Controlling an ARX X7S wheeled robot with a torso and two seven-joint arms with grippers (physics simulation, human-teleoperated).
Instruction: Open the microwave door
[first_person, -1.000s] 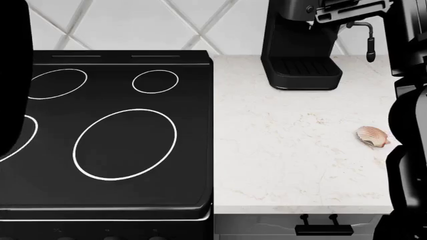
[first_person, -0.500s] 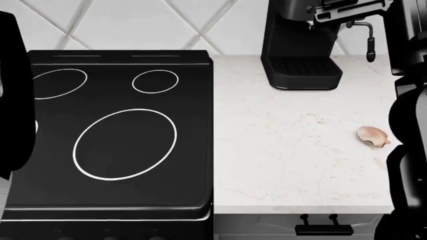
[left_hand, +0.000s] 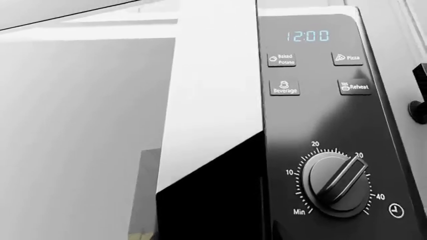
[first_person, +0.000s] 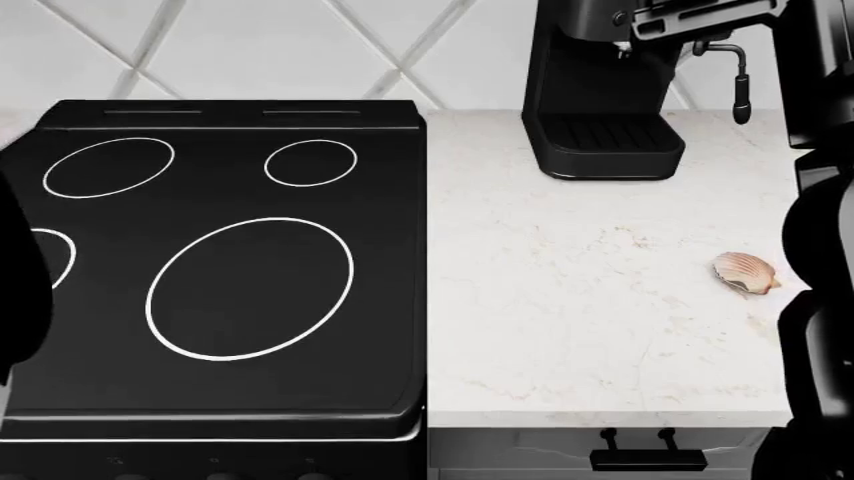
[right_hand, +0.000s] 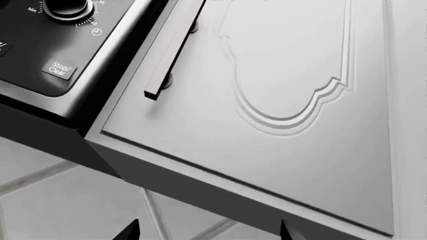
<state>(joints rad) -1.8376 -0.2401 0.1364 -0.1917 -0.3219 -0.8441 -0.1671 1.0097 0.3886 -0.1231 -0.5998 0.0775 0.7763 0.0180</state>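
Meanwhile the dark bulk of the left arm (first_person: 20, 300) has slid outward in the head view: a second ago it covered the stove's left burners, and now only a sliver sits at the frame's edge, leaving the cooktop (first_person: 227, 270) almost fully exposed. That retreat reads as the arm swinging away with the microwave door, or after it.

The left wrist view supports this. The microwave (left_hand: 313, 125) fills it, with the control panel (left_hand: 320, 65) showing a 12:00 clock, preset buttons and a timer dial (left_hand: 335, 182). Beside the panel the door (left_hand: 207, 115) stands angled away from it, its edge catching light, with a dark gap below that looks like the cavity. The door seems partly open, though how far cannot be told.

The left hand's dark fingertips only just show at the bottom edge of its wrist view, so its grip cannot be told. The right hand (right_hand: 207, 232) shows only two dark fingertips (right_hand: 127, 232), set apart with nothing between them, hanging below a cabinet door (right_hand: 287, 100) and its bar handle (right_hand: 175, 50), next to the microwave's Stop/Clear button (right_hand: 59, 70).

On the surface (first_person: 601, 300) sit a coffee machine (first_person: 607, 90) and a seashell (first_person: 745, 272), both untouched.
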